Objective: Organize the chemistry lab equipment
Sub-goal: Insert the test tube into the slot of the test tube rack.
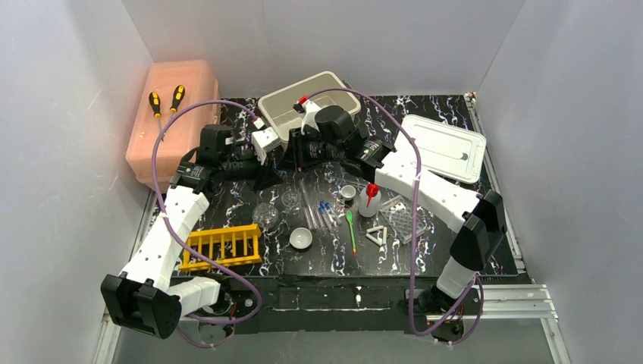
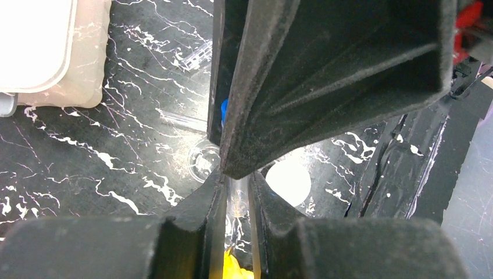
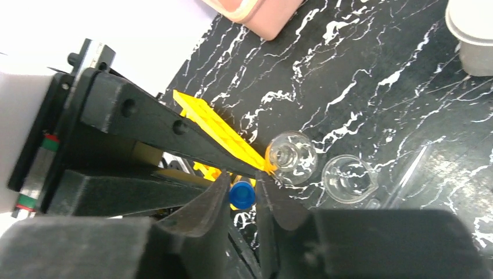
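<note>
Handover above the middle of the table (image 1: 326, 262): both arms meet nose to nose, with one clear tube (image 2: 237, 200) between them. The left gripper (image 2: 237, 189) is clamped on the tube's glass body, jaws together with only the glass between them. That leaves the blue cap (image 3: 242, 195) end sticking out for the other arm. The right gripper (image 3: 241, 185) has a finger just beside the cap on each side. Can't tell if it is actually pinching yet or just bracketing.

My read: this is a regrip, passing the tube so it can be carried cap-up and dropped into a slot. The yellow rack (image 1: 222, 246) sits at the near left, with no tubes visible in it.

Other gear lies loose on the table below:
- round flask (image 1: 266, 216) next to the rack
- more blue-capped tubes (image 1: 324, 212) lying flat
- white bowl (image 1: 301, 239) near the front
- green spoon (image 1: 351, 230), white triangle (image 1: 377, 236) and red-capped squeeze bottle (image 1: 370, 201) grouped to the right

The grey tub (image 1: 309, 95) at the back and its lid (image 1: 443, 148) are off to the side.

Risk: if the left lets go before the right has a firm hold, the tube falls onto the glassware underneath.
</note>
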Controlling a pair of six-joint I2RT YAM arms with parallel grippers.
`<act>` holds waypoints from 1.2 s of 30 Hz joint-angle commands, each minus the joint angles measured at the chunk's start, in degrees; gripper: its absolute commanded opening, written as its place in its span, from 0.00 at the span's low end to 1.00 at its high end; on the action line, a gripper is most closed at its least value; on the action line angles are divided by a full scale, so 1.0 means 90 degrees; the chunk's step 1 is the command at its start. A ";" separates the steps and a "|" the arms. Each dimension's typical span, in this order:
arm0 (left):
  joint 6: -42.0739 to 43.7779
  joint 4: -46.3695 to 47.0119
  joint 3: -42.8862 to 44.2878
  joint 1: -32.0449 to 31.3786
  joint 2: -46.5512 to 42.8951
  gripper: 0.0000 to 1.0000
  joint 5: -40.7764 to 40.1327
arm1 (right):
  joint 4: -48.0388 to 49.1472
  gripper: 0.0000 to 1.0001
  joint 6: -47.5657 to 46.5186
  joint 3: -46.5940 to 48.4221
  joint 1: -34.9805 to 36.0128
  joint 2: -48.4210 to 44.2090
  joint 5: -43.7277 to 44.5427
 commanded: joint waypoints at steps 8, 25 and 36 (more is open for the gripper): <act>-0.0010 -0.0166 -0.0055 -0.0046 -0.0166 0.30 0.0086 | 0.0026 0.01 -0.0336 -0.0109 0.0002 -0.0487 0.0643; -0.1436 -0.1647 0.1581 -0.0046 0.1093 0.98 -0.0731 | -0.2001 0.01 -0.1069 -0.2107 -0.1606 -0.3003 0.4498; -0.1144 -0.2774 0.2011 -0.0044 0.1644 0.98 -0.0974 | -0.1414 0.01 -0.0579 -0.3864 -0.1934 -0.3287 0.5012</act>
